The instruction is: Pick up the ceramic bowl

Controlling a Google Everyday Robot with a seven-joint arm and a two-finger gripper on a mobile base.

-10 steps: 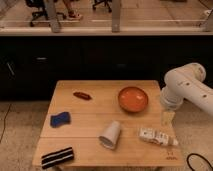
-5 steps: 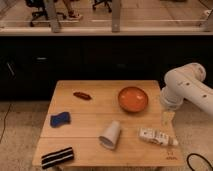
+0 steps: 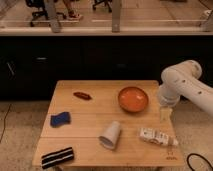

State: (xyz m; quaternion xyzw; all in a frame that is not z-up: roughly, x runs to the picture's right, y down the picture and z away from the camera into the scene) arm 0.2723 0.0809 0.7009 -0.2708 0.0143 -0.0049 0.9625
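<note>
Camera view: gripper (image 3: 165, 114) hangs near ceramic bowl (image 3: 133, 99), not touching; grip state cannot be told

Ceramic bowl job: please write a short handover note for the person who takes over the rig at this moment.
Gripper: hangs high at the right edge of the table, to the right of the ceramic bowl and apart from it.
Ceramic bowl: upright on the table, back right area.
Done: nothing yet; the bowl is not grasped or lifted.
Left: bring the gripper to the bowl, grasp it, lift it.
Note: white cup lies on its side in front of the bowl.
</note>
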